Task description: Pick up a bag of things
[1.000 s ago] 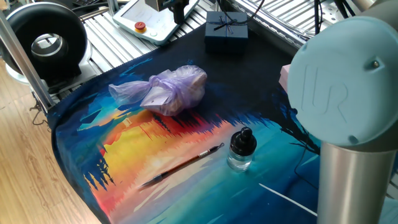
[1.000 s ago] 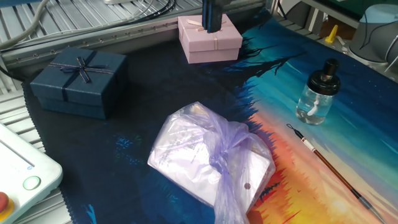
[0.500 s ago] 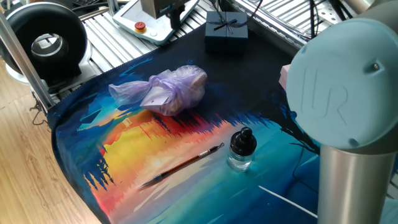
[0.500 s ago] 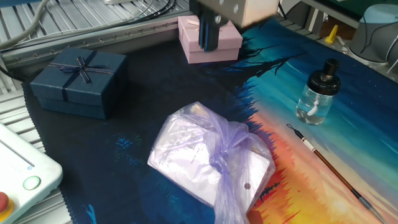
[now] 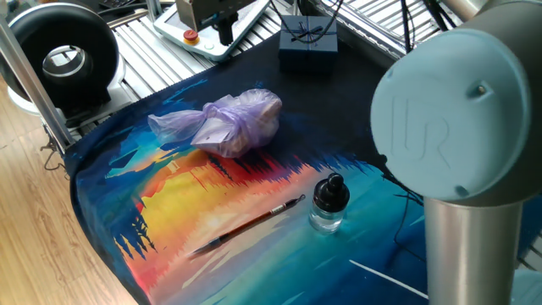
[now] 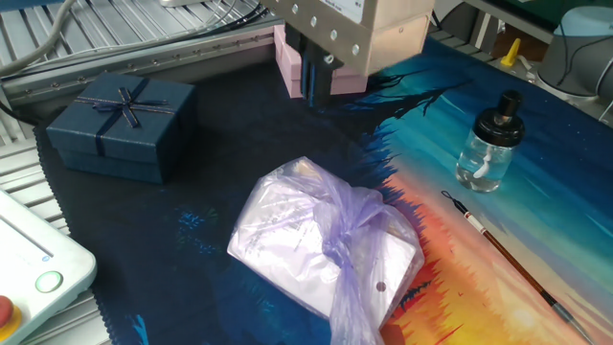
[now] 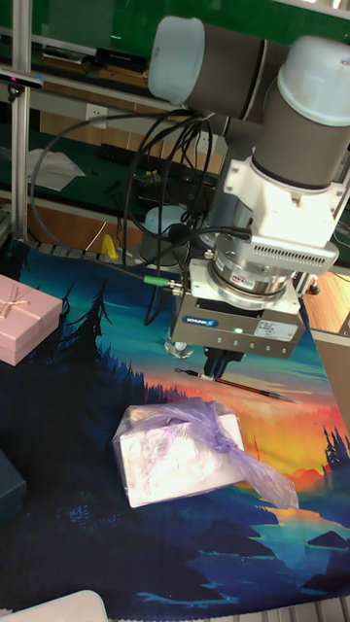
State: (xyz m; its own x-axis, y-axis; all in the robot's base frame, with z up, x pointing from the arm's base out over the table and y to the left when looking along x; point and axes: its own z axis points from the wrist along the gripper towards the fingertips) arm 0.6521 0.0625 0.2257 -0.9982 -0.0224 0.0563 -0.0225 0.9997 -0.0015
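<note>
The gripper (image 6: 314,86) hangs in the air above and apart from the bag of things (image 6: 321,244), empty, its dark fingers (image 6: 308,81) close together with only a narrow gap; I judge it is placed to come down on the bag. The bag lies untouched on the surface (image 6: 220,172), its knot uppermost and its wrinkly tail (image 5: 174,126) trailing away. Beyond the bag stand a navy gift box (image 6: 123,125) and a pink box (image 6: 287,62); to its other side lie a paintbrush (image 6: 503,254) and a small glass bottle (image 6: 488,149). A painted sunset cloth covers the surface, with metal rails around it.
</note>
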